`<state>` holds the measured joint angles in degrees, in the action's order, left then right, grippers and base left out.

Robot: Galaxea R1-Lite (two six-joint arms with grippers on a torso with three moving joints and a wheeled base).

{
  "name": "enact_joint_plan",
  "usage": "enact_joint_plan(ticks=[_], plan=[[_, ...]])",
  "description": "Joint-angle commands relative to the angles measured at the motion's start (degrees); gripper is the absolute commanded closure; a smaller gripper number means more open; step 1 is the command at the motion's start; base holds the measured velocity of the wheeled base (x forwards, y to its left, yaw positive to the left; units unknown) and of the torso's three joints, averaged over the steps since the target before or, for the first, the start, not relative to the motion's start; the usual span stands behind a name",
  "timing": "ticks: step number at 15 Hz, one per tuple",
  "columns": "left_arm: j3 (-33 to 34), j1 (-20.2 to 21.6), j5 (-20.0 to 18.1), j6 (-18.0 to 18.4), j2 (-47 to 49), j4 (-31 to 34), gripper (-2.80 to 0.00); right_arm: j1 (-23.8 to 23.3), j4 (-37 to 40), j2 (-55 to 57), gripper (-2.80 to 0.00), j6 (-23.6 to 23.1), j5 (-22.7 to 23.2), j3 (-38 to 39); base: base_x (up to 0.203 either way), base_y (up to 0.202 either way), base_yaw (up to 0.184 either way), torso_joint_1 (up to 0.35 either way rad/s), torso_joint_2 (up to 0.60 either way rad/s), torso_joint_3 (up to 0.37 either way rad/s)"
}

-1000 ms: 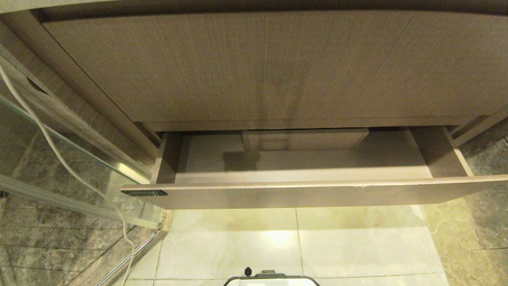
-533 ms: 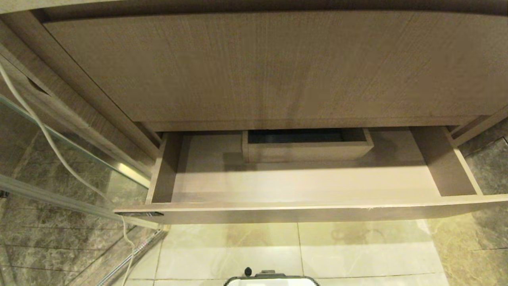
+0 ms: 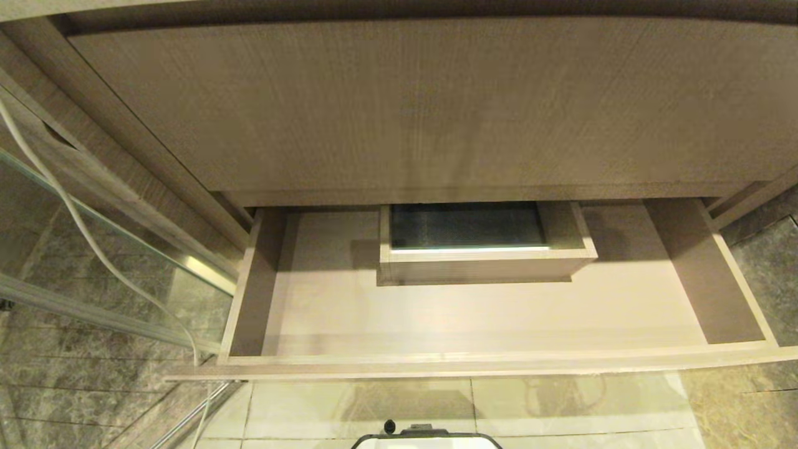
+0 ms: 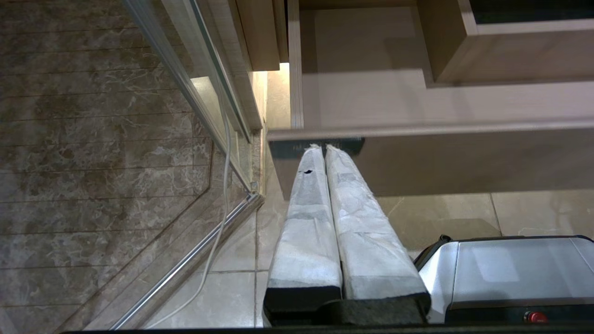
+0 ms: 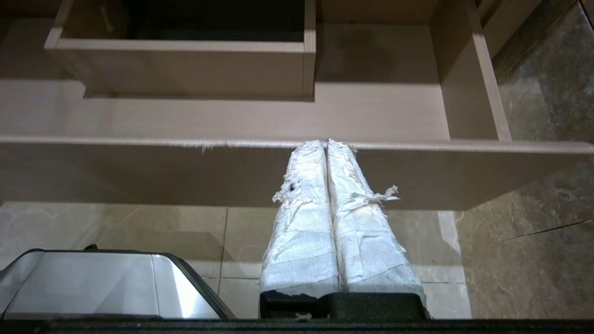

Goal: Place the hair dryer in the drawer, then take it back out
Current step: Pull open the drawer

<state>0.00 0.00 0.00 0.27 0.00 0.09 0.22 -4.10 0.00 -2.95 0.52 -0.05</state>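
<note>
Both grippers, left gripper (image 4: 323, 147) and right gripper (image 5: 326, 142), have their wrapped fingers pressed together, holding nothing, tips short of the front panel of the drawer (image 3: 474, 312). Beyond, it stands open, its boxed cutout (image 3: 480, 262) farther back.
</note>
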Motion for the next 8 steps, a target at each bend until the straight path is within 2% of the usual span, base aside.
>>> enact_joint_plan(ticks=[1, 8], plan=[[0.0, 0.0, 0.0, 0.0, -0.1, 0.0, 0.00, 0.0, 0.0, -0.2, 0.00, 0.0, 0.0, 0.1, 0.000, 0.000, 0.000, 0.000, 0.00, 0.000], [0.1, 0.0, 0.0, 0.0, 0.0, 0.0, 0.00, 0.0, 0.5, -0.2, 0.00, 0.8, 0.0, 0.1, 0.000, 0.000, 0.000, 0.000, 0.00, 0.000]])
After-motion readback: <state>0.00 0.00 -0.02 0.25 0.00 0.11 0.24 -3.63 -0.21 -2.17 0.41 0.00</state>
